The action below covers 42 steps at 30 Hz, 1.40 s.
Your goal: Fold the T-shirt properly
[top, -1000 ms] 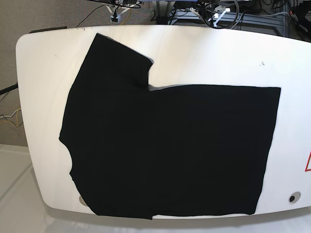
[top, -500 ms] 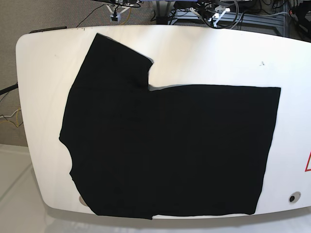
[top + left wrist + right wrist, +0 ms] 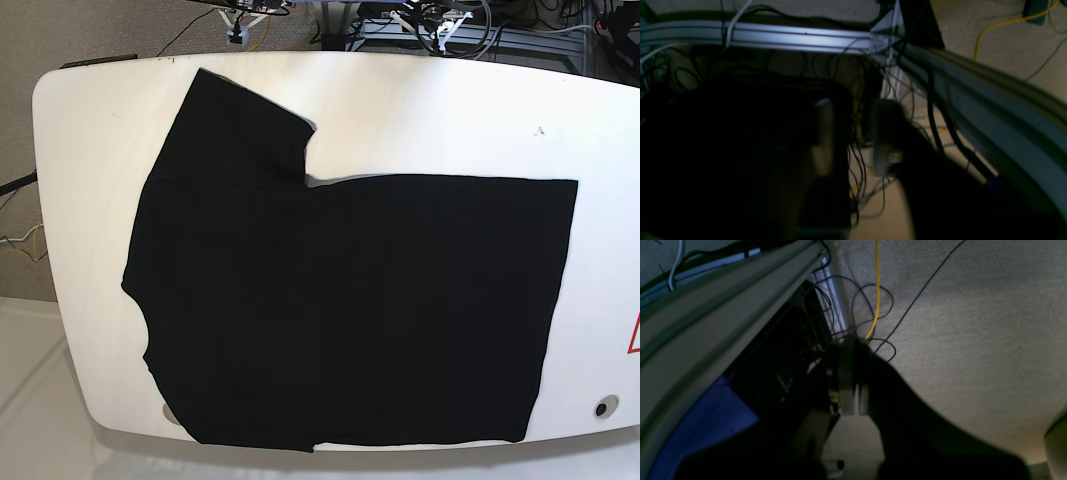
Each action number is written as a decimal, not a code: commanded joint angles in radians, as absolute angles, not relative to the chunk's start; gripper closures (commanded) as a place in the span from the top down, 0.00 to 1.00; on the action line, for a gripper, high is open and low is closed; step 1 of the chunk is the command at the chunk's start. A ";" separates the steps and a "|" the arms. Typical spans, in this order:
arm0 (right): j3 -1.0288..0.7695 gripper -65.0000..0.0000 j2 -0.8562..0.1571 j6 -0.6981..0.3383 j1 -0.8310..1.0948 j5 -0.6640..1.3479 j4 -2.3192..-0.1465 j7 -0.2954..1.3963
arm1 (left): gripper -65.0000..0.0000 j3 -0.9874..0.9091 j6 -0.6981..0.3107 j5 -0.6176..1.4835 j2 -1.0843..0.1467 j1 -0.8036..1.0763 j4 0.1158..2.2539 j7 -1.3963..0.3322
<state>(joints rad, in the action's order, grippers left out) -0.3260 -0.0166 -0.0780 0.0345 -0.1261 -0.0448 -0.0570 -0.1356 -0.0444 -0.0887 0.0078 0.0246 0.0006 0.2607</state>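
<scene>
T-shirt (image 3: 340,310): lies flat and spread on the white tabletop (image 3: 450,110), one sleeve reaching toward the far left corner, the hem side toward the right; its near edge runs along the tabletop's front rim.
Left end effector (image 3: 853,136): fingers stand a little apart with nothing between them; it hangs off the tabletop above cables and floor, well apart from the shirt.
Right end effector (image 3: 851,380): fingers pressed together, empty, also off the tabletop over carpet and loose wires.
Task stage: judged unstarted; no fold shows in the cloth and both end effectors appear at the top edge of the base view.
Risk, snagging: both end effectors sit close to tangled cables; a swing toward the tabletop could catch a wire.
Risk, grip: the cloth lies flat and thin, so a pinch may take both layers or slip off.
Risk, sliding: the near edge is at the rim, so a pull toward the front could drag the shirt over it.
Hidden: no edge of the shirt is cut off by the base view.
Hard to make out: black on black hides the collar, seams and wrinkles; both wrist views are dark and blurred.
</scene>
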 commanded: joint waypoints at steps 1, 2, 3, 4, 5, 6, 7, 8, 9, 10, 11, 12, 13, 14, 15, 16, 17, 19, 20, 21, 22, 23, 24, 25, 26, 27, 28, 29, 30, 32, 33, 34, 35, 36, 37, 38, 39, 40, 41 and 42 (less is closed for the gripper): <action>-0.324 0.01 -0.020 -0.081 0.039 -0.126 -0.047 -0.058 | 0.10 -0.136 -0.043 -0.090 0.006 0.023 0.003 0.277; -0.324 0.01 -0.020 -0.081 0.038 -0.126 -0.045 -0.059 | 0.08 -0.136 -0.043 -0.091 0.006 0.023 0.001 0.275; -0.324 0.01 -0.020 -0.081 0.038 -0.126 -0.046 -0.059 | 0.07 -0.136 -0.043 -0.091 0.007 0.023 0.001 0.274; -0.323 0.01 -0.020 -0.081 0.038 -0.126 -0.046 -0.059 | 0.06 -0.136 -0.043 -0.091 0.007 0.022 0.001 0.272; -0.323 0.01 -0.021 -0.082 0.037 -0.125 -0.046 -0.060 | 0.04 -0.132 -0.043 -0.089 0.006 0.023 0.003 0.271; -0.324 0.01 -0.021 -0.084 0.035 -0.125 -0.046 -0.061 | 0.01 -0.129 -0.043 -0.087 0.006 0.024 0.005 0.269; -0.324 0.01 -0.021 -0.085 0.035 -0.125 -0.046 -0.061 | 0.01 -0.129 -0.043 -0.088 0.006 0.025 0.004 0.270; -0.324 0.01 -0.021 -0.085 0.036 -0.124 -0.046 -0.060 | 0.00 -0.130 -0.043 -0.089 0.007 0.026 0.003 0.271; -0.324 0.01 -0.022 -0.084 0.036 -0.125 -0.047 -0.060 | 0.00 -0.130 -0.043 -0.089 0.007 0.026 0.003 0.271; -0.324 0.01 -0.022 -0.084 0.035 -0.125 -0.048 -0.059 | 0.00 -0.131 -0.044 -0.090 0.007 0.027 0.003 0.271; -0.324 0.01 -0.022 -0.084 0.036 -0.125 -0.048 -0.059 | 0.00 -0.130 -0.043 -0.090 0.007 0.028 0.004 0.271; -0.323 0.01 -0.022 -0.084 0.037 -0.126 -0.049 -0.060 | 0.00 -0.130 -0.042 -0.090 0.007 0.029 0.005 0.271; -0.323 0.01 -0.022 -0.083 0.038 -0.126 -0.049 -0.061 | 0.00 -0.130 -0.043 -0.090 0.007 0.030 0.005 0.270; -0.324 0.01 -0.022 -0.082 0.039 -0.126 -0.048 -0.062 | 0.00 -0.130 -0.044 -0.090 0.006 0.030 0.006 0.270; -0.323 0.01 -0.022 -0.083 0.039 -0.126 -0.049 -0.062 | 0.00 -0.130 -0.044 -0.090 0.006 0.032 0.008 0.271; -0.323 0.01 -0.022 -0.083 0.040 -0.127 -0.050 -0.062 | 0.00 -0.129 -0.044 -0.090 0.006 0.035 0.010 0.272; -0.324 0.01 -0.020 -0.082 0.041 -0.126 -0.050 -0.064 | 0.00 -0.131 -0.046 -0.087 0.005 0.039 0.013 0.276; -0.324 0.01 -0.018 -0.080 0.044 -0.126 -0.051 -0.066 | 0.00 -0.132 -0.048 -0.085 0.003 0.045 0.018 0.281; -0.324 0.01 -0.019 -0.080 0.046 -0.126 -0.052 -0.066 | 0.00 -0.131 -0.049 -0.085 0.003 0.047 0.021 0.283; -0.324 0.01 -0.019 -0.081 0.047 -0.126 -0.053 -0.067 | 0.00 -0.131 -0.049 -0.084 0.003 0.051 0.024 0.284; -0.324 0.01 -0.019 -0.081 0.048 -0.126 -0.054 -0.068 | 0.01 -0.130 -0.050 -0.084 0.003 0.055 0.027 0.286; -0.324 0.01 -0.019 -0.081 0.049 -0.126 -0.056 -0.067 | 0.01 -0.129 -0.050 -0.083 0.002 0.058 0.031 0.288; -0.324 0.01 -0.019 -0.081 0.050 -0.126 -0.057 -0.067 | 0.02 -0.128 -0.049 -0.083 0.001 0.061 0.034 0.290; -0.324 0.01 -0.019 -0.081 0.052 -0.125 -0.059 -0.067 | 0.03 -0.127 -0.050 -0.082 0.001 0.062 0.037 0.290; -0.324 0.01 -0.019 -0.082 0.053 -0.124 -0.062 -0.067 | 0.03 -0.126 -0.050 -0.082 0.000 0.064 0.040 0.290; -0.325 0.01 -0.020 -0.083 0.051 -0.125 -0.059 -0.071 | 0.07 -0.126 -0.049 -0.082 0.001 0.059 0.031 0.282; -0.326 0.01 -0.022 -0.083 0.048 -0.126 -0.057 -0.075 | 0.10 -0.126 -0.048 -0.082 0.002 0.054 0.022 0.273; -0.327 0.01 -0.021 -0.084 0.048 -0.126 -0.054 -0.076 | 0.13 -0.126 -0.049 -0.082 0.002 0.052 0.020 0.266; -0.328 0.01 -0.021 -0.084 0.047 -0.126 -0.052 -0.076 | 0.17 -0.126 -0.050 -0.082 0.003 0.051 0.018 0.259; -0.328 0.01 -0.021 -0.085 0.045 -0.126 -0.050 -0.075 | 0.21 -0.126 -0.051 -0.082 0.002 0.047 0.014 0.247; -0.328 0.01 -0.021 -0.085 0.045 -0.126 -0.050 -0.075 | 0.23 -0.126 -0.051 -0.082 0.002 0.047 0.013 0.245; -0.328 0.01 -0.021 -0.085 0.045 -0.126 -0.051 -0.075 | 0.24 -0.126 -0.050 -0.082 0.002 0.046 0.013 0.243; -0.328 0.01 -0.020 -0.084 0.046 -0.126 -0.049 -0.076 | 0.25 -0.126 -0.050 -0.082 0.002 0.046 0.012 0.243; -0.327 0.01 -0.020 -0.084 0.046 -0.126 -0.047 -0.076 | 0.25 -0.126 -0.050 -0.082 0.002 0.047 0.011 0.243; -0.327 0.01 -0.020 -0.083 0.048 -0.126 -0.050 -0.077 | 0.24 -0.126 -0.051 -0.081 0.003 0.047 0.014 0.246; -0.326 0.02 -0.019 -0.083 0.050 -0.126 -0.053 -0.078 | 0.24 -0.126 -0.052 -0.080 0.004 0.047 0.017 0.250; -0.326 0.02 -0.019 -0.083 0.049 -0.127 -0.052 -0.078 | 0.22 -0.126 -0.052 -0.080 0.005 0.047 0.017 0.255; -0.326 0.02 -0.018 -0.082 0.049 -0.128 -0.050 -0.078 | 0.20 -0.127 -0.052 -0.080 0.005 0.046 0.017 0.261; -0.326 0.02 -0.019 -0.082 0.049 -0.126 -0.052 -0.078 | 0.17 -0.127 -0.051 -0.080 0.005 0.046 0.017 0.266; -0.326 0.02 -0.020 -0.082 0.049 -0.125 -0.053 -0.078 | 0.13 -0.128 -0.051 -0.080 0.005 0.046 0.018 0.272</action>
<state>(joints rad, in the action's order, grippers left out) -0.3260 -0.0166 -0.0780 0.0460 -0.1261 -0.0513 -0.0750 -0.1280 -0.0460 -0.0837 0.0029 0.0467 0.0158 0.2592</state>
